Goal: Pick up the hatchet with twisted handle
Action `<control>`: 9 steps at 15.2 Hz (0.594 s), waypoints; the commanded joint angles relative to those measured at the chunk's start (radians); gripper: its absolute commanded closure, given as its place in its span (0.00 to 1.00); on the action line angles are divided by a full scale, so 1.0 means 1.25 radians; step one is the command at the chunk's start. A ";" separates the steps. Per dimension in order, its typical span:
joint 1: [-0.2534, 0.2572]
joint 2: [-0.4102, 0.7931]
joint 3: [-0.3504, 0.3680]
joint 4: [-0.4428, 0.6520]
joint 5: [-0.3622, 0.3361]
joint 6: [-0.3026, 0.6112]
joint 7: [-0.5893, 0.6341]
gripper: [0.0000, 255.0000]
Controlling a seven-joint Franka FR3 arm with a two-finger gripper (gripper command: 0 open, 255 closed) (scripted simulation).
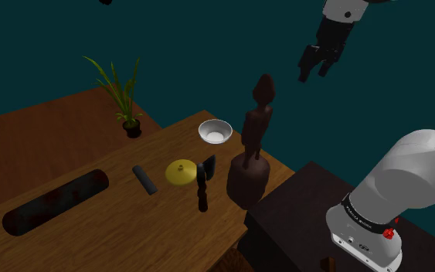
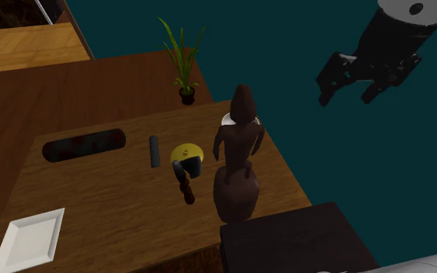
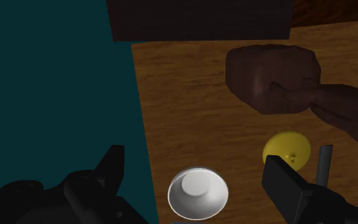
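In the shoulder view the all-black claw [image 1: 314, 73] hangs released, high at 1 o'clock from the dark twisted-handled hatchet [image 1: 203, 185] (probably to clear the tall dark carved figurine [image 1: 253, 147]), which lies on the brown wooden counter [image 1: 92, 232] at the figurine's 9 o'clock.

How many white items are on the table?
2: a bowl beside the carved figure; a flat tray at the second exterior view's lower left. None seems hidden.

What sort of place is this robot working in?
Probably a living or dining room in a simulated home, judging by the wooden tabletops, a potted plant, a dark carved figure and a white bowl.
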 commanded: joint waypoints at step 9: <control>0.008 -0.015 0.181 -0.097 0.108 0.080 0.245 0.00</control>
